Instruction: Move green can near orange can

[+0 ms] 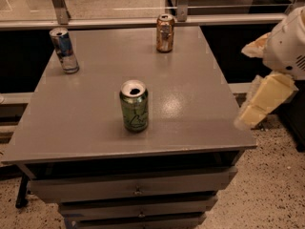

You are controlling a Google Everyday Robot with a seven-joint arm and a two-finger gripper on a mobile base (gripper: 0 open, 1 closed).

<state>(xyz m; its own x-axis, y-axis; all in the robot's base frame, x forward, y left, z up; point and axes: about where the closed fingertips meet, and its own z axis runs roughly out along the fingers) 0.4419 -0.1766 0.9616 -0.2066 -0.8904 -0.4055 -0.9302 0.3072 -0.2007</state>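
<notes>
The green can (134,106) stands upright near the middle of the grey table (190,109), with its silver top opened. The orange can (165,33) stands upright at the table's far edge, right of centre, well apart from the green can. My gripper (265,97), pale yellow on a white arm, hangs off the table's right side. It is level with the green can, far to its right, and holds nothing.
A slim blue-and-silver can (64,50) stands at the table's far left. Drawers (138,190) sit under the tabletop. A metal rail (143,20) runs behind the table. Speckled floor (267,190) lies to the right.
</notes>
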